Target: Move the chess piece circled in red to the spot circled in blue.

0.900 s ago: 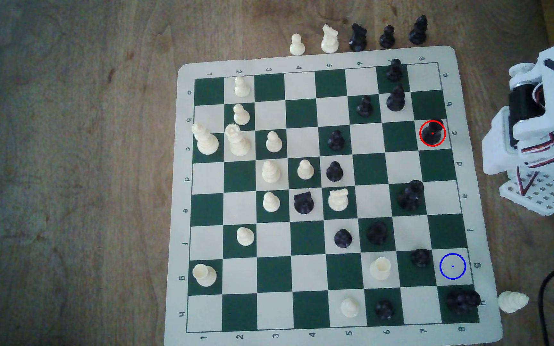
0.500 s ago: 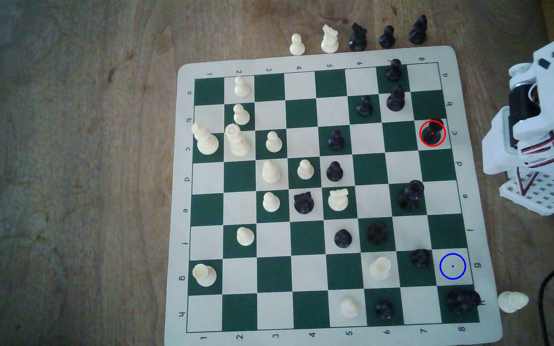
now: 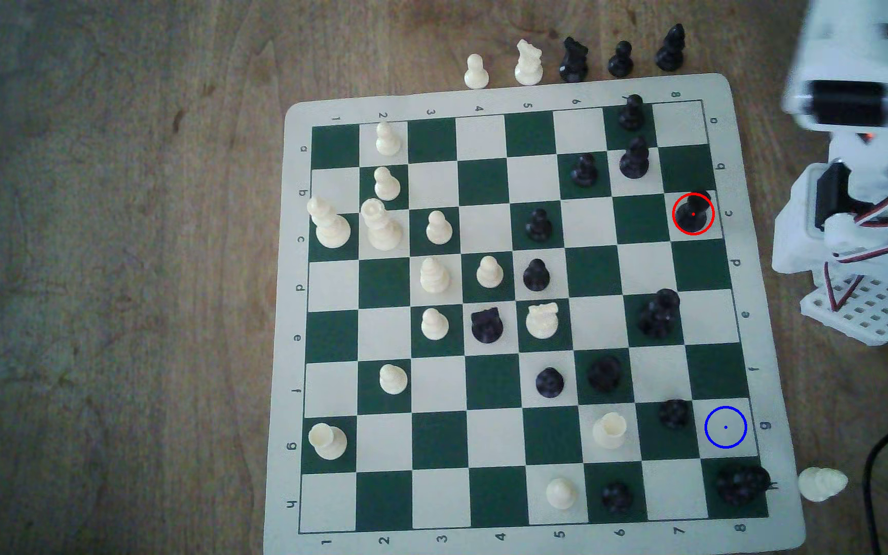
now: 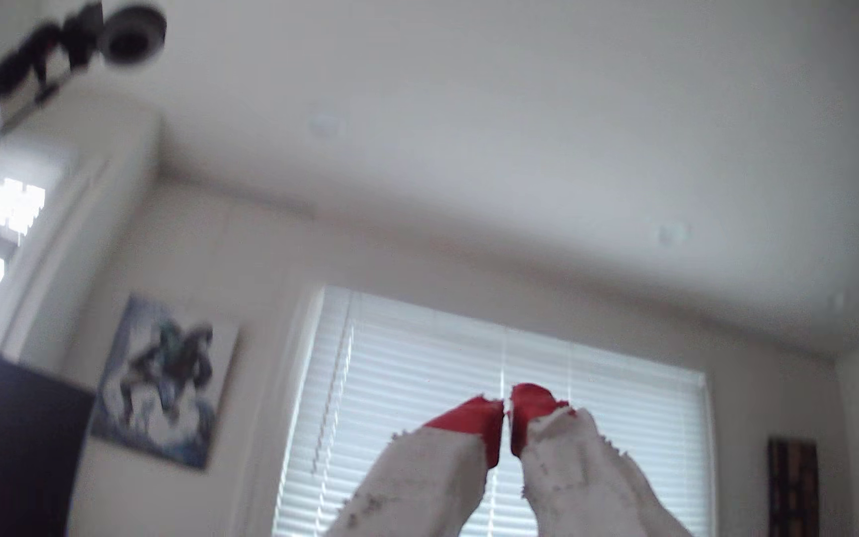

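Note:
The chess piece circled in red is a short black rook-like piece standing on a cream square near the board's edge at the exterior view's right. The spot circled in blue is a bare cream square lower down that same edge. The white arm rises off the board at the exterior view's right, blurred by motion. In the wrist view my gripper points up at the ceiling and a blinded window, its red-tipped fingers shut with nothing between them.
Several black and white pieces crowd the green-and-cream board. A black pawn stands beside the blue spot and a large black piece just below it. Captured pieces line the top edge; a white piece lies off the lower right corner.
The arm's upper section has swung upward and toward the exterior view's top right, now blurred. No chess piece has moved.

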{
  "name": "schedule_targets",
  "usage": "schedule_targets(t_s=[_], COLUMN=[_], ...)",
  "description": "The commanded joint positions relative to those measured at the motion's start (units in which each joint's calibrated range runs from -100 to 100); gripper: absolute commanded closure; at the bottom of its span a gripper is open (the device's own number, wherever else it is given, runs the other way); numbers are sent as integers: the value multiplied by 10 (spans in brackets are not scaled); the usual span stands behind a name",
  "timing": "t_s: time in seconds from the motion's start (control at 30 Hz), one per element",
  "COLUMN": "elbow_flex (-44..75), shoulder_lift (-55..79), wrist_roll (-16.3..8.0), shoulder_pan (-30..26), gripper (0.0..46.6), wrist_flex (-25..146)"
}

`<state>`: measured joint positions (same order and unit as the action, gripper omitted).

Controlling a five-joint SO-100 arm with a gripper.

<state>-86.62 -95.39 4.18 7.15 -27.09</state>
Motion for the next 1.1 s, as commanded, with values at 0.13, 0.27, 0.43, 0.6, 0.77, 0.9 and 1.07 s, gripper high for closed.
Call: schedule_targets(t_s=[0.13,0.27,0.43,0.6,0.77,0.9,1.07], elbow_flex=[234,339,386,372,347,313,306], shoulder_lift=[-3,-3,-3,-3,18,36,103], wrist_roll=[-2,-5,-73,-127,-177,-200,-200], shoulder_pan=[80,106,106,102,69,69,57], gripper=[464,464,464,464,454,434,385], wrist_flex=[502,752,993,1147,1224,1230,1232])
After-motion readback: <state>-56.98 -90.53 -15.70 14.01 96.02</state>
